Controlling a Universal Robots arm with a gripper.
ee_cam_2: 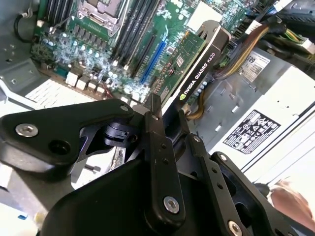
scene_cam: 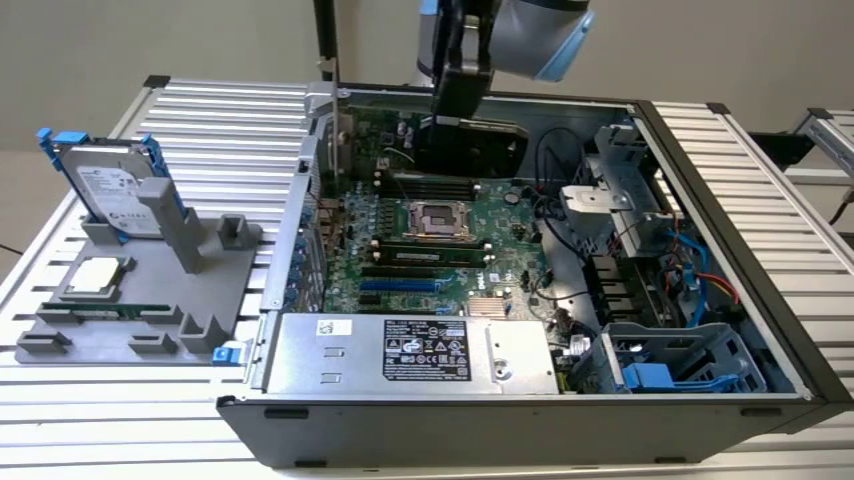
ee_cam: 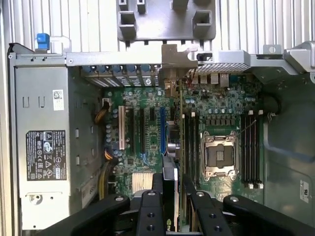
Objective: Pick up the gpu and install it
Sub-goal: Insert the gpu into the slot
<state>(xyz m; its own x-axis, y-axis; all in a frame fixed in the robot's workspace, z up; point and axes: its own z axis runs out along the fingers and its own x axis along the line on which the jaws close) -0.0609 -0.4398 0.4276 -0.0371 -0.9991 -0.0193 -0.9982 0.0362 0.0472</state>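
The gpu [scene_cam: 477, 146], a thin card with a black face and a green board face, hangs on edge over the far part of the open computer case [scene_cam: 747, 250]. My gripper [scene_cam: 455, 108] is shut on its top edge. In the second wrist view the gripper [ee_cam_2: 169, 117] clamps the gpu [ee_cam_2: 197, 61] between two black fingers [ee_cam_2: 156, 129]. In the first wrist view the gpu [ee_cam: 170, 145] shows edge-on, and its silver end bracket [ee_cam: 173, 61] lies at the case's slot wall. It hangs above the motherboard [ee_cam: 142, 172], between the blue slot [ee_cam: 162, 129] and the memory slots [ee_cam: 191, 142].
A grey power supply [scene_cam: 407, 352] fills the near side of the case. A drive cage with blue parts [scene_cam: 667, 372] and cables sit at the exterior view's right. At the exterior view's left a grey fixture [scene_cam: 134, 300] holds a hard drive [scene_cam: 114, 185], a processor [scene_cam: 96, 276] and a memory stick [scene_cam: 107, 309].
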